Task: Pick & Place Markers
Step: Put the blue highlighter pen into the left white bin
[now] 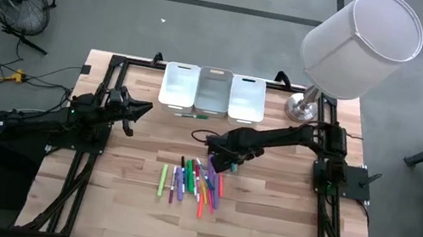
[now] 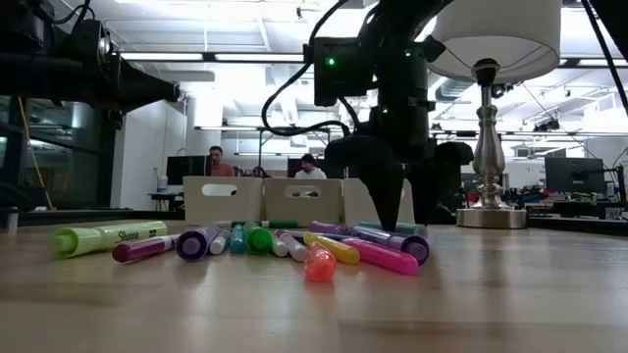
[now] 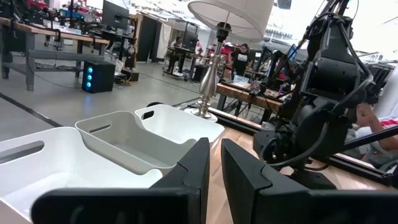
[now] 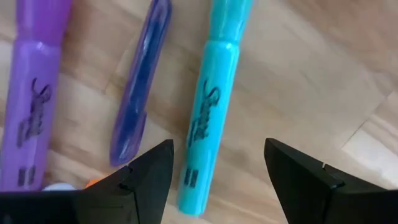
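Right pincer (image 4: 217, 171), spread wide, hovers over a teal marker (image 4: 208, 118) in the markers (image 1: 193, 184) heaped mid-counter (image 1: 280, 225); closing off-centre would likely also catch the neighbouring dark purple marker (image 4: 140, 87); left pincer (image 3: 211, 171), nearly pressed together, waits near the bins (image 1: 213, 91).

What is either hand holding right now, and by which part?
Nothing. The right hand hangs open over a teal marker, not gripping it. The left hand waits near the bins, empty.

The markers (image 1: 194, 184) are lying flat in a loose cluster on the wood at mid-table, green, purple, teal, pink, orange and yellow. One green marker (image 1: 189, 116) is lying apart, farther back.
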Available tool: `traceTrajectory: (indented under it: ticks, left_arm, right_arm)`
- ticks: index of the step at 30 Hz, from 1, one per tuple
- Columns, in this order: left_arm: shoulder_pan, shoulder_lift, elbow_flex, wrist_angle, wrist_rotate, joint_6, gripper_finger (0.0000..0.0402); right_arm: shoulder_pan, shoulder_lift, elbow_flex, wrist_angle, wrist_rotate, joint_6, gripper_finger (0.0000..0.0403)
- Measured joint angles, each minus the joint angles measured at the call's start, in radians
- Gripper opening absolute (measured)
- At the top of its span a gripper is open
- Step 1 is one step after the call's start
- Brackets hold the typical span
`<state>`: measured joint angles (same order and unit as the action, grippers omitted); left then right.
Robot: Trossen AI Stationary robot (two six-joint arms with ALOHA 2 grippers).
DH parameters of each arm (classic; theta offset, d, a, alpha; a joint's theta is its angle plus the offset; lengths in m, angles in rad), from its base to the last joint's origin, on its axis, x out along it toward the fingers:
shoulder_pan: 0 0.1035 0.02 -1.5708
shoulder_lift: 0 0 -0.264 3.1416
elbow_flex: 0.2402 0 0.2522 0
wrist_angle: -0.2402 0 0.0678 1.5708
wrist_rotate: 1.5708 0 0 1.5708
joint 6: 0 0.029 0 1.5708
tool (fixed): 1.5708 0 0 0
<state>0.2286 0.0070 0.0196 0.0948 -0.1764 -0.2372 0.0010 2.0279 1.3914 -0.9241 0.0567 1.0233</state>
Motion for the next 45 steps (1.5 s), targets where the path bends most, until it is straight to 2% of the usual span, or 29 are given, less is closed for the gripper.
traceTrajectory:
  ticks: [7,14,32,45]
  left_arm:
    - [0.000,0.000,0.000,0.000,0.001,0.000,0.0040]
    - [0.000,0.000,0.000,0.000,0.001,0.000,0.0040]
    - [0.000,0.000,0.000,0.000,0.000,0.000,0.0040]
    - [0.000,0.000,0.000,0.000,0.000,0.000,0.0040]
  right_arm:
    - [-0.022,0.059,0.005,0.042,-0.072,-0.052,0.0240]
    - [-0.022,0.068,0.004,0.040,-0.073,-0.056,0.0233]
    - [-0.020,0.069,0.004,0.054,-0.069,-0.090,0.0055]
    - [-0.018,0.032,-0.001,0.032,-0.057,-0.108,0.0054]
